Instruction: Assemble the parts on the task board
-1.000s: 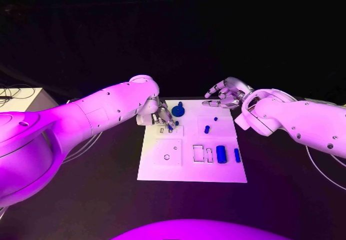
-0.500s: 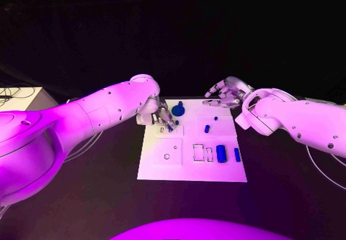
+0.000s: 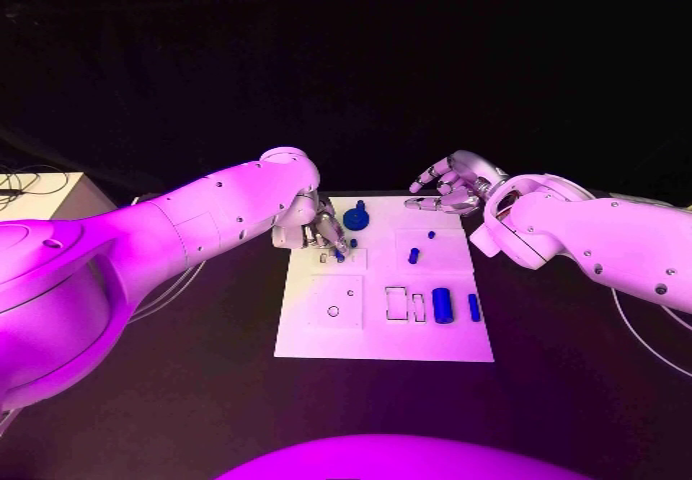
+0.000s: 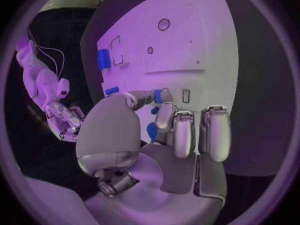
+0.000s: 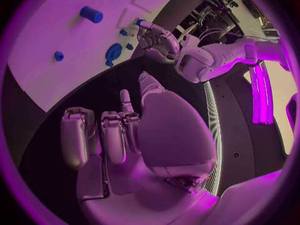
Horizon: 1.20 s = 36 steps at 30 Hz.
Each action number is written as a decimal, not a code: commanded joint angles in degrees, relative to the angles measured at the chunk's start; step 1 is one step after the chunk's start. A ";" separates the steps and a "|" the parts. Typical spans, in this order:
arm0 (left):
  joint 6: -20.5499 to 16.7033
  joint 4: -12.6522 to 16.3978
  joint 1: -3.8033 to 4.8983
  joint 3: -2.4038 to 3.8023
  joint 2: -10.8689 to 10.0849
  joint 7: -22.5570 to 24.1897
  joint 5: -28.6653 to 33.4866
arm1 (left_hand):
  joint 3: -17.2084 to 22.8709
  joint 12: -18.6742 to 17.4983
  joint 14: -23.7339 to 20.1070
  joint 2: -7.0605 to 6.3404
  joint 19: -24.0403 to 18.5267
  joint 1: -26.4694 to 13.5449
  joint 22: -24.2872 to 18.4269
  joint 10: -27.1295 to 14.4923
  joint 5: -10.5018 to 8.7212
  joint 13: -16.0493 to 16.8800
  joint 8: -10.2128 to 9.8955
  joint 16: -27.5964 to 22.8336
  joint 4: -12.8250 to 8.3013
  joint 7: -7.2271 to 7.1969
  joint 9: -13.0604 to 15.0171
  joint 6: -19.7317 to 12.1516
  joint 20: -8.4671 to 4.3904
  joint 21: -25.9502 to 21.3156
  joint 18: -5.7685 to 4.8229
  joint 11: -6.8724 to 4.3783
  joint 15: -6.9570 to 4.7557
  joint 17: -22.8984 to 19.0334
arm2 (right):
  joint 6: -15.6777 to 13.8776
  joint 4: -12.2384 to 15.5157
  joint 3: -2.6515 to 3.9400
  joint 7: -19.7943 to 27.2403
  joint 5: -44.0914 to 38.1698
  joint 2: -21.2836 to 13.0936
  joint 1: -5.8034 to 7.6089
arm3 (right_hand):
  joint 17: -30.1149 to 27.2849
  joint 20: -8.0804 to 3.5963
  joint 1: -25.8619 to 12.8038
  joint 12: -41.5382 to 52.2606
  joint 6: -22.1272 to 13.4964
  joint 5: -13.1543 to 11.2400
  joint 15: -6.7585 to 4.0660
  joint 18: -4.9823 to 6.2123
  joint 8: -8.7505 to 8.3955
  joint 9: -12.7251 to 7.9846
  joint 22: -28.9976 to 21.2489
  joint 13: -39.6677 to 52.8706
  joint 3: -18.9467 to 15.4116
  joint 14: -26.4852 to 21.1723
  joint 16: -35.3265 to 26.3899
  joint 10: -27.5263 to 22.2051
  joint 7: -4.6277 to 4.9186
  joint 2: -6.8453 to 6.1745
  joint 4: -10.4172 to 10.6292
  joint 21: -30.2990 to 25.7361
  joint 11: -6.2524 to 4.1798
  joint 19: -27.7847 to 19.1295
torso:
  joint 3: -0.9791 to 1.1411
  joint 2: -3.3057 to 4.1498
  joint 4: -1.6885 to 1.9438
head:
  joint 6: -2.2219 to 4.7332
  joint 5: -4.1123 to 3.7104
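left hand (image 3: 320,236) over board (image 3: 384,335) far-left corner, pinching small blue part (image 4: 158,96), right hand (image 3: 454,187) off board's far-right corner, fingers loosely apart, empty, blue parts (image 3: 441,306) on board

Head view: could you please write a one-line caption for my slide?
Left hand pinches a small blue part over the white task board while the right hand hovers open beyond its far edge.

Left arm reaches over the task board (image 3: 382,340) near its far left corner; left hand (image 3: 320,235) points downward, pinching a small blue part (image 4: 159,96) between thumb and fingertip. Right hand (image 3: 454,187) hovers beyond the board's far right corner, fingers loosely curled, holding nothing.
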 commanded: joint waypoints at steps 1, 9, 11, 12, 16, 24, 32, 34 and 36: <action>1.18 -0.08 -0.04 -0.14 0.18 -0.02 -1.22 | 12.50 0.24 5.96 0.55 0.41 0.19 3.78 0.31 0.17 -0.05 -0.33 0.19 -12.83 -0.43 0.06 0.00 0.11 0.32 -1.04 0.12 -0.14 15.06 | 0.10 0.06 0.02 0.52 -0.59 0.02 -0.03 | 15.06 -0.27 -0.37 -0.20 -0.26 0.23 -0.09 0.61 0.09 0.08 9.52 13.64 0.18 6.08 0.24 4.55 -0.01 0.02 0.01 -0.13 0.03 3.35 | -0.01 -0.04 -0.02 | -0.04 -0.02; 1.15 -0.13 -0.10 -0.91 0.09 -0.01 -1.37 | 12.43 0.18 5.96 0.52 0.42 0.18 3.81 0.26 0.29 -0.14 -0.39 0.19 -12.93 -0.44 0.09 0.01 0.11 0.33 -1.04 0.11 -0.15 15.06 | 0.12 0.07 0.02 0.53 -0.59 0.03 -0.03 | 15.06 -0.27 -0.32 -0.28 -0.40 0.24 -0.09 0.61 0.15 0.20 9.51 13.59 0.28 6.08 0.24 4.51 0.00 -0.02 -0.03 -0.16 0.03 3.35 | 0.00 -0.07 0.01 | -0.17 0.02; 1.08 -0.15 -0.10 -1.08 0.07 0.00 -1.35 | 12.43 0.18 5.96 0.52 0.42 0.18 3.81 0.26 0.29 -0.14 -0.39 0.19 -12.93 -0.44 0.09 0.01 0.11 0.33 -1.04 0.11 -0.15 15.06 | 0.12 0.06 0.02 0.54 -0.59 0.04 -0.03 | 15.06 -0.27 -0.32 -0.28 -0.40 0.24 -0.09 0.61 0.15 0.20 9.51 13.59 0.28 6.08 0.24 4.51 0.00 -0.02 -0.03 -0.16 0.03 3.35 | -0.01 -0.07 0.02 | -0.19 0.02; 1.05 -0.17 -0.10 -1.15 0.07 0.00 -1.35 | 12.43 0.18 5.96 0.52 0.42 0.18 3.81 0.26 0.29 -0.14 -0.39 0.19 -12.93 -0.44 0.09 0.01 0.11 0.33 -1.04 0.11 -0.15 15.06 | 0.13 0.05 0.02 0.54 -0.59 0.05 -0.03 | 15.06 -0.27 -0.32 -0.28 -0.40 0.24 -0.09 0.61 0.15 0.20 9.51 13.59 0.28 6.08 0.24 4.51 0.00 -0.02 -0.03 -0.16 0.03 3.35 | -0.01 -0.06 0.02 | -0.21 0.02; 0.88 -0.29 -0.11 -1.34 0.17 0.03 -1.30 | 12.43 0.18 5.96 0.52 0.42 0.18 3.81 0.26 0.29 -0.14 -0.39 0.19 -12.93 -0.44 0.09 0.01 0.11 0.33 -1.04 0.11 -0.15 15.06 | 0.14 -0.01 0.02 0.56 -0.59 0.12 -0.03 | 15.06 -0.27 -0.32 -0.28 -0.40 0.24 -0.09 0.61 0.15 0.20 9.51 13.59 0.28 6.08 0.24 4.51 0.00 -0.02 -0.03 -0.16 0.03 3.35 | 0.01 -0.02 0.03 | -0.22 0.05; 0.42 -0.43 -0.20 -1.57 0.40 0.14 -1.28 | 12.38 0.18 5.96 0.53 0.43 0.17 3.83 0.26 0.34 -0.13 -0.43 0.19 -12.98 -0.43 0.12 0.03 0.10 0.33 -1.04 0.11 -0.15 15.06 | 0.14 -0.01 0.02 0.57 -0.59 0.17 -0.03 | 15.06 -0.27 -0.32 -0.28 -0.40 0.24 -0.09 0.61 0.15 0.20 9.51 13.59 0.28 6.08 0.24 4.51 0.00 -0.02 -0.03 -0.16 0.03 3.35 | 0.06 -0.01 -0.05 | -0.35 0.08; -0.39 -0.53 -0.24 -1.65 0.61 0.30 -1.28 | 12.38 0.18 5.96 0.53 0.43 0.17 3.83 0.26 0.34 -0.13 -0.43 0.19 -12.98 -0.43 0.12 0.03 0.10 0.33 -1.04 0.11 -0.15 15.06 | 0.20 0.00 0.02 0.57 -0.70 0.18 -0.03 | 15.06 -0.27 -0.32 -0.28 -0.40 0.24 -0.09 0.61 0.15 0.20 9.51 13.59 0.28 6.08 0.24 4.51 0.00 -0.02 -0.03 -0.16 0.03 3.35 | 0.06 -0.05 -0.02 | -0.45 0.07; -0.52 -0.60 -0.25 -1.65 0.69 0.33 -1.28 | 12.38 0.18 5.96 0.53 0.43 0.17 3.83 0.26 0.34 -0.13 -0.43 0.19 -12.98 -0.43 0.12 0.03 0.10 0.33 -1.04 0.11 -0.15 15.06 | 0.22 0.01 0.02 0.57 -0.74 0.18 -0.03 | 15.06 -0.27 -0.32 -0.28 -0.40 0.24 -0.09 0.61 0.15 0.20 9.51 13.59 0.28 6.08 0.24 4.51 0.00 -0.02 -0.03 -0.16 0.03 3.35 | 0.07 -0.05 -0.02 | -0.48 0.06; -0.56 -0.65 -0.25 -1.65 0.78 0.34 -1.27 | 12.38 0.18 5.96 0.53 0.43 0.17 3.83 0.26 0.34 -0.13 -0.43 0.19 -12.98 -0.43 0.12 0.03 0.10 0.33 -1.04 0.11 -0.15 15.06 | 0.23 0.01 0.02 0.57 -0.78 0.18 -0.03 | 15.06 -0.27 -0.32 -0.28 -0.40 0.24 -0.09 0.61 0.15 0.20 9.51 13.59 0.28 6.08 0.24 4.51 0.00 -0.02 -0.03 -0.16 0.03 3.35 | 0.06 -0.05 -0.04 | -0.53 0.05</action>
